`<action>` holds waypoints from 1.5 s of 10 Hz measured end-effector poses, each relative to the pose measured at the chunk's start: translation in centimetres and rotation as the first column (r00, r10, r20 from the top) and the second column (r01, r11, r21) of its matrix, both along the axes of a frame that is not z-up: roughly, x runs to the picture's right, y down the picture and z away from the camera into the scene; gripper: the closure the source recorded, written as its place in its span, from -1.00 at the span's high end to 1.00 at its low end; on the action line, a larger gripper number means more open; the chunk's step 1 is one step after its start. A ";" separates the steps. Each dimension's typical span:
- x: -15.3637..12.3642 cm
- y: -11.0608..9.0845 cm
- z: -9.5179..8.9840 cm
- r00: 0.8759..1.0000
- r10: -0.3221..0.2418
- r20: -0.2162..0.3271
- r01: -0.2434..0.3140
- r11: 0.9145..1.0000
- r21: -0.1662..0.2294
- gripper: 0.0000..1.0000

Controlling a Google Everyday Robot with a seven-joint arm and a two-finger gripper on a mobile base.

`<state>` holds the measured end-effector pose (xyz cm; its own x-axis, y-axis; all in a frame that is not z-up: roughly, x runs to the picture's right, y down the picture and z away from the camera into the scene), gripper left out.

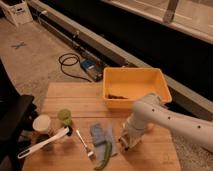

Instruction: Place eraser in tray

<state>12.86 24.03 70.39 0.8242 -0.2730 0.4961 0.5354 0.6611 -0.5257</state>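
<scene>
The yellow-orange tray (138, 70) stands at the back right of the wooden table (75, 97), with a small dark bit on its floor. My gripper (126, 141) hangs from the white arm (160, 116), low over the table just in front of the tray and right of a blue cloth. A small tan and dark block, the eraser (123, 146), shows right at the gripper's tip, mostly hidden by it. I cannot tell whether it is held.
A blue cloth (102, 135), a green pod-shaped thing (104, 156) and a fork (84, 143) lie left of the gripper. Further left are a green cup (64, 118), a white-lidded jar (42, 125) and a white spatula (42, 142). A cable and blue box (90, 68) lie on the floor behind.
</scene>
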 end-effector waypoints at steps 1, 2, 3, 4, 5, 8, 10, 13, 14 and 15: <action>1.5 -1.3 -0.9 0.999 0.005 -0.050 -0.004 1.000 0.020 -1.00; 3.4 -2.5 -1.4 0.994 0.012 -0.110 -0.008 0.999 0.041 -1.00; 6.0 -4.4 -1.9 0.981 0.027 -0.191 -0.014 0.998 0.068 -1.00; 7.3 -5.6 -1.9 0.973 0.032 -0.229 -0.014 0.997 0.081 -1.00; 9.1 -7.9 -1.4 0.960 0.041 -0.275 -0.012 0.994 0.105 -1.00; 10.9 -15.0 0.5 0.937 0.037 -0.347 0.023 0.985 0.169 -1.00; 9.7 -21.3 1.8 0.926 0.008 -0.377 0.088 0.968 0.236 -1.00; 9.0 -23.8 2.1 0.923 -0.003 -0.384 0.113 0.958 0.265 -1.00; 9.0 -23.8 2.0 0.924 -0.004 -0.383 0.114 0.958 0.265 -1.00; 9.0 -23.8 2.0 0.924 -0.004 -0.383 0.114 0.958 0.264 -1.00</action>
<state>21.86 0.21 72.44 0.9117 -0.4077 0.0509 0.3774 0.7822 -0.4956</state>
